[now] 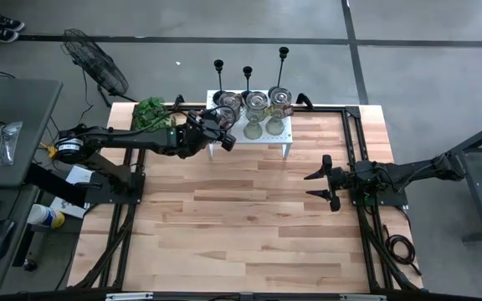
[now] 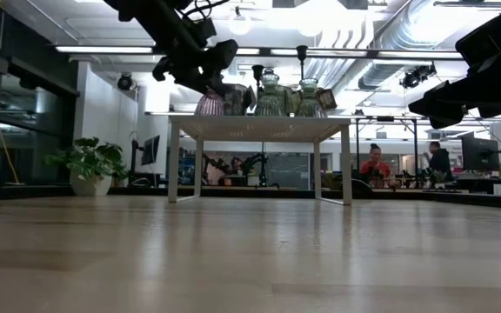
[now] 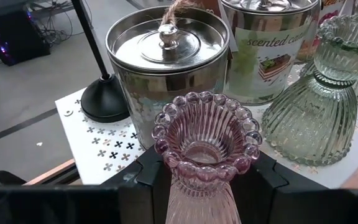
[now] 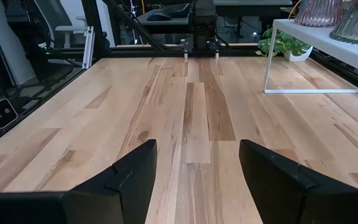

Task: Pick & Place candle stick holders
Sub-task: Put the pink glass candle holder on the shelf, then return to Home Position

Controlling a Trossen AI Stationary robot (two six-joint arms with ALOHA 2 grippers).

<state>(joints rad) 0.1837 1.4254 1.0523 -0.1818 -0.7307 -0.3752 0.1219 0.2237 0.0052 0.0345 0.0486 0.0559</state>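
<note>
On the white shelf (image 1: pixel 284 132), two metal candle tins (image 3: pixel 166 68) and a greenish glass holder (image 3: pixel 319 112) crowded just behind the pink glass holder (image 3: pixel 205 155). The left gripper (image 3: pixel 205 186), reaching level over the shelf's front edge, had its fingers clamped on the pink holder's stem. The right gripper (image 4: pixel 197 180) hung above the tabletop (image 4: pixel 185 112), fingers spread.
</note>
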